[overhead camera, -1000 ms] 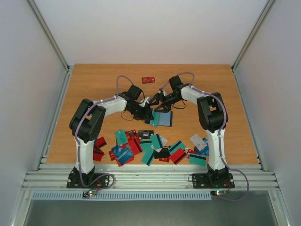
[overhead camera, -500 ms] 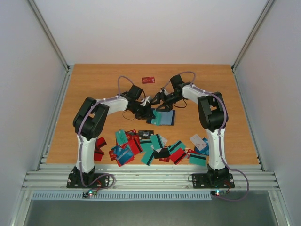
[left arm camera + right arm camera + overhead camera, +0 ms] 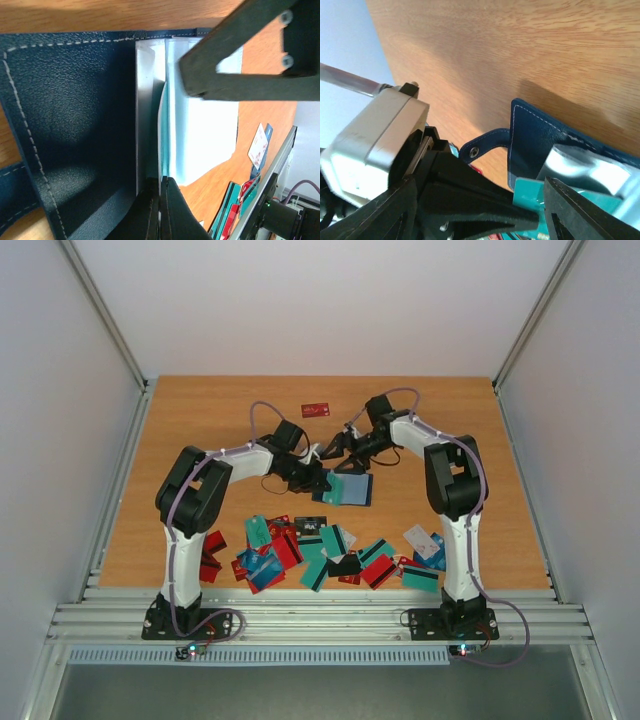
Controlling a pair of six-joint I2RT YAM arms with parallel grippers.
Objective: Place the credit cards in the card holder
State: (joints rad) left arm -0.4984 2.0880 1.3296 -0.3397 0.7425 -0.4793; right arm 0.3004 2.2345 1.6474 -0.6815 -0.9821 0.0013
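The left gripper (image 3: 160, 200) is clenched on a teal card at the dark navy folding card holder (image 3: 75, 125); the right gripper (image 3: 541, 200) is released. A tug could drag the holder across the wooden desk (image 3: 200, 420).

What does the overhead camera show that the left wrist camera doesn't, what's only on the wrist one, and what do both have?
Only the overhead view: the left arm and right arm whole, the whole heap of cards near their bases, and one red card alone at the far side. Only the left wrist view: the card holder's white stitching, its pale pockets, a teal card edge tucked in, and the left pincer pinching that card's edge. Both: the open card holder with the right pincer over it.
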